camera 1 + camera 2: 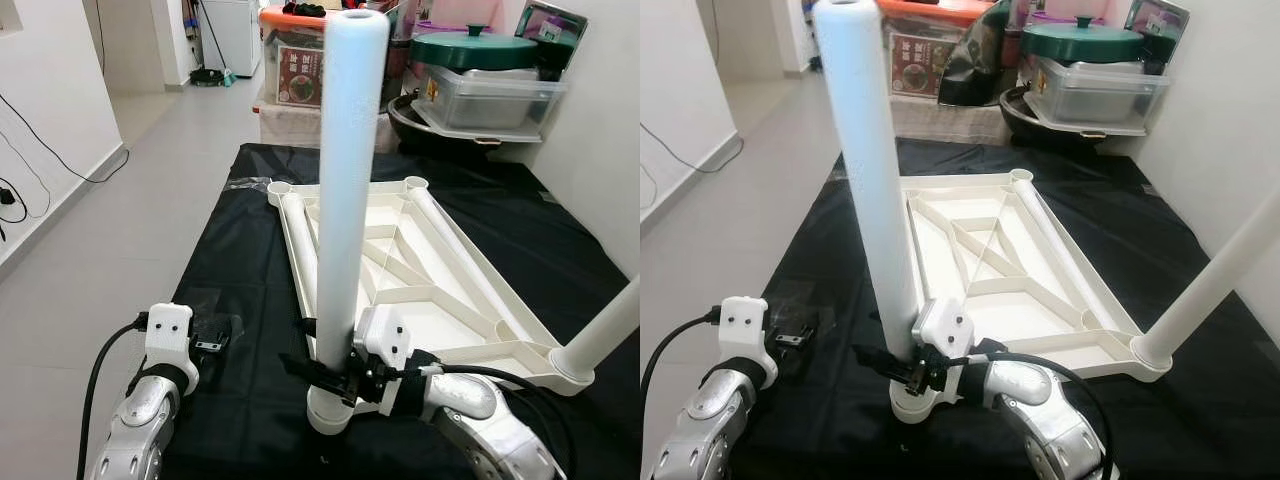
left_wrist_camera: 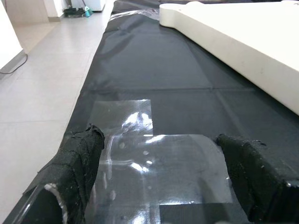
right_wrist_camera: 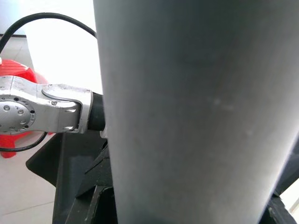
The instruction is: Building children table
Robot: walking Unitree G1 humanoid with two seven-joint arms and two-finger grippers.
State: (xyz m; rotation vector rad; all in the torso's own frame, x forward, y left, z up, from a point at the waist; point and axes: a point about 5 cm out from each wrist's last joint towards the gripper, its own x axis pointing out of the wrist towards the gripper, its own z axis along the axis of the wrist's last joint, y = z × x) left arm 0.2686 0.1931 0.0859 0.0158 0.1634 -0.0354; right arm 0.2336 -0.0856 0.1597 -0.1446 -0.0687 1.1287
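The table top lies upside down on the black cloth, mid-frame in the head views. One leg stands upright in the near corner socket at bottom centre; another leg leans out of the socket at the lower right. The right gripper is clenched on the upright leg just above the socket. To do this well, I judge it should keep the leg plumb and press straight down until seated, without rocking. The left gripper rests open over the cloth at lower left, holding nothing.
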